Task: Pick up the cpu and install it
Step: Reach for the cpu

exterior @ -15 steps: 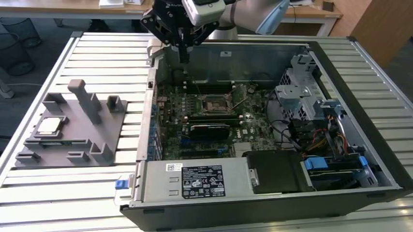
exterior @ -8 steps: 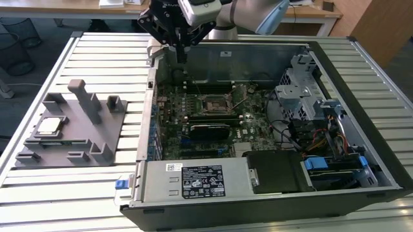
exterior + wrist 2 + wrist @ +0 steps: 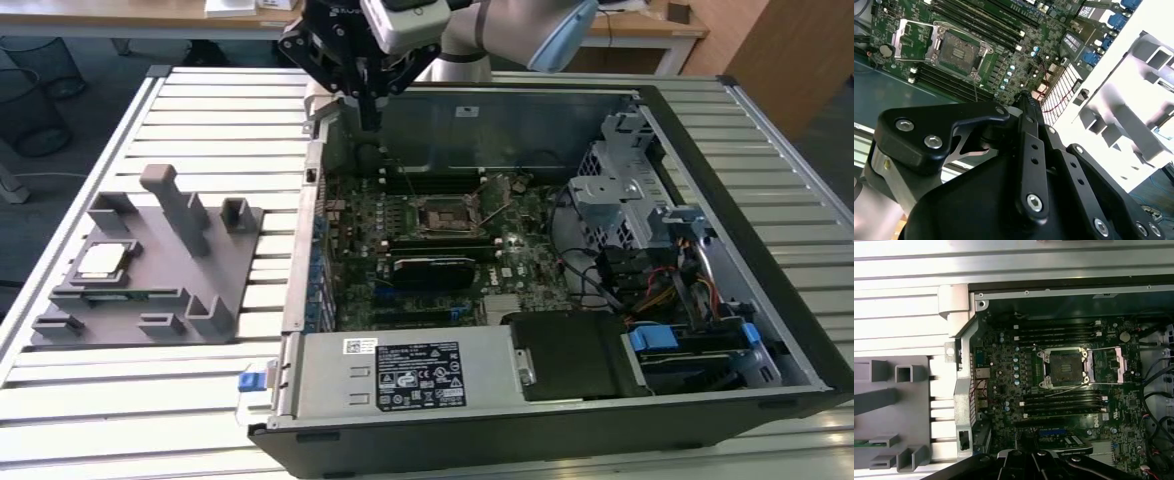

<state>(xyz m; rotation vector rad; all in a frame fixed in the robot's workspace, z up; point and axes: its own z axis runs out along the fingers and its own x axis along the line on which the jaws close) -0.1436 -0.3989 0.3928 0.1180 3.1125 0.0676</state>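
Observation:
The cpu, a small silvery square chip with a pale rim, lies flat on the grey fixture tray at the exterior view's left. My gripper hangs over the far left corner of the open computer case, well away from the cpu, its fingers together with nothing between them. In the second wrist view the gripper tapers to a closed tip above the board's edge. The motherboard socket stands with its metal frame lifted and its wire lever out. Both wrist views show the socket with nothing in it.
The case wall rises between the tray and the motherboard. Upright grey posts stand on the tray near the cpu. Drive cages and cables crowd the case at the exterior view's right; a silvery grey power supply sits along the front.

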